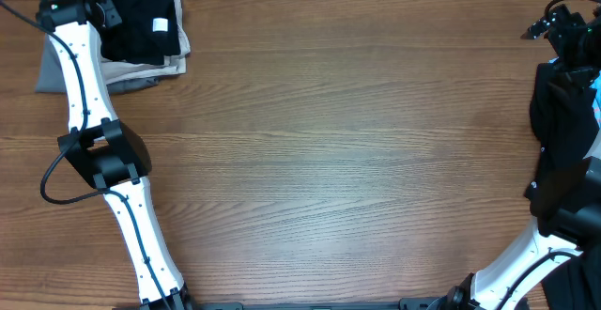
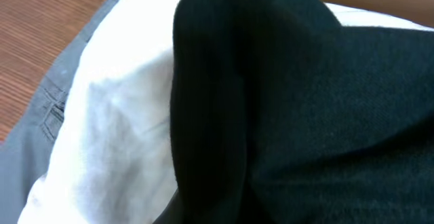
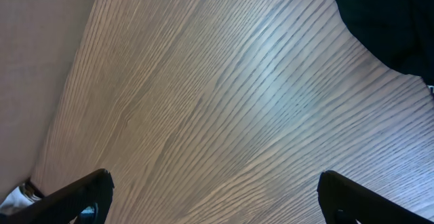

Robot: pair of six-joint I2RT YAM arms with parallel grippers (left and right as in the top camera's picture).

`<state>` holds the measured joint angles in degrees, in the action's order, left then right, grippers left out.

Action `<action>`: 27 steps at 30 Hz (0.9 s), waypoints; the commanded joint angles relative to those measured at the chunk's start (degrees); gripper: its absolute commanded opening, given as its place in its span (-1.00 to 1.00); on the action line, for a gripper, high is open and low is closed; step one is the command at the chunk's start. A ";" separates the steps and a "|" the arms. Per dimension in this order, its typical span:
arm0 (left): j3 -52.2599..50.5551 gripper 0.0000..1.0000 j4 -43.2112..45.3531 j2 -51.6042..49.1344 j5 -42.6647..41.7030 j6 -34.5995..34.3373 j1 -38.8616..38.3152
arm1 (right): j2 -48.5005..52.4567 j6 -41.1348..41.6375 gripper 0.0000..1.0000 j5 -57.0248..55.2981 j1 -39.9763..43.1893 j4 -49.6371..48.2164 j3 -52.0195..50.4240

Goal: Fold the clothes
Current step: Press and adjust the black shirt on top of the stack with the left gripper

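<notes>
R jaws wide open, nothing btwn them. Both fingers (image 3: 81, 197) sit at the bottom corners of the R wrist view w/ only bare counter (image 3: 203, 95) in the gap. L jaws: can't tell. L wrist view is all cloth, no fingers showing, and overhead doesn't settle it.

Clothes are in two spots. The stack (image 1: 141, 42) is at the far-left corner of the counter: black piece w/ white tag (image 1: 161, 24) on top, cream under it, grey at the bottom poking out left. L arm (image 1: 80, 66) reaches over it.

A loose black garment (image 1: 563, 131) is bunched at the right edge against my R arm (image 1: 512, 268); can't tell if it lies over or under the arm. Its long axis runs far-to-near along that edge.

From the R jaws it sits off to one side, in the top-right corner of the wrist view, apart from both fingers. R is much nearer; L is well apart, across the whole counter.

My read: R should pick. Turn toward the garment, grab an edge, drag it to mid-counter, and bring L over to spread it.
</notes>
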<state>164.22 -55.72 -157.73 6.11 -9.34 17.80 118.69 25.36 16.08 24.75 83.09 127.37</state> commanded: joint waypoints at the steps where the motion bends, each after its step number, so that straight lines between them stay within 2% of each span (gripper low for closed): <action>1: -0.79 -0.85 1.03 3.21 6.58 -1.81 2.93 | -0.37 -0.55 1.00 -0.15 0.07 -0.24 0.42; 5: -0.79 -0.78 1.81 3.21 6.54 -1.77 4.07 | -0.39 -0.55 1.00 -0.15 0.07 -0.24 0.42; 8: -0.79 -0.46 1.14 3.21 6.51 -1.79 4.81 | -0.39 -0.55 1.00 -0.15 0.07 -0.24 0.42; 10: -0.79 0.52 0.74 3.21 6.49 -1.79 4.96 | -0.39 -0.55 1.00 -0.13 0.07 -0.24 0.42; 11: -0.76 0.75 0.61 3.26 6.47 -1.79 4.96 | -0.39 -0.52 1.00 -0.13 0.07 -0.24 0.42; 13: -0.68 0.84 0.31 3.56 6.49 -1.81 4.87 | -0.37 -0.55 1.00 -0.15 0.07 -0.24 0.42; 17: -0.46 0.86 0.26 5.64 6.47 -1.81 4.50 | -0.39 -0.55 1.00 -0.13 0.07 -0.26 0.42; 19: -0.46 0.84 0.26 7.19 6.27 -1.81 4.11 | -0.39 -0.55 1.00 -0.15 0.07 -0.24 0.42; 21: -0.46 0.63 0.31 8.74 5.81 -1.81 3.56 | -0.37 -0.52 1.00 -0.13 0.07 -0.26 0.42; 22: -0.46 0.43 0.33 9.46 5.64 -1.79 3.23 | -0.37 -0.55 1.00 -0.15 0.07 -0.24 0.42; 23: -0.46 -0.26 0.37 10.27 5.16 -1.81 2.62 | -0.39 -0.55 1.00 -0.13 0.07 -0.24 0.42; 25: -0.46 -0.72 1.40 10.29 2.21 -1.86 2.10 | -0.37 -0.55 1.00 -0.15 0.07 -0.24 0.42; 26: -0.59 -0.88 2.05 9.94 0.17 -1.84 1.90 | -0.37 -0.55 1.00 -0.15 0.07 -0.24 0.42; 27: -0.59 -0.92 2.43 9.57 -1.42 -1.86 1.68 | -0.39 -0.55 1.00 -0.13 0.07 -0.26 0.42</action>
<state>163.52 -54.28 -150.30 10.11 -10.85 20.71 118.69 25.39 16.10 24.75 83.11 127.37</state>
